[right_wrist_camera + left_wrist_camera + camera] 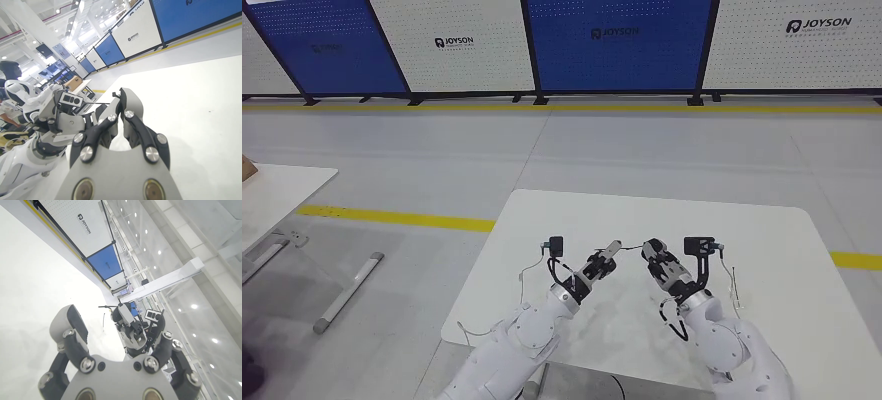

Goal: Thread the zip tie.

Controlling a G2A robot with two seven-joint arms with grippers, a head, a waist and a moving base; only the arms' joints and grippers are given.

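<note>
Over the table (762, 240), right claw (121, 93) pinches zip tie (114, 94), left claw (118, 311) spread.

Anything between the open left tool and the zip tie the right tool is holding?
Nothing visible. The left tool is open and faces the right tool, shut on the zip tie; between them is only open air above the table.

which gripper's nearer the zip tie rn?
Right. The right gripper is shut on the zip tie, whose strap sticks out toward the other arm. The left gripper is open and faces it, its fingers not touching the strap.
</note>
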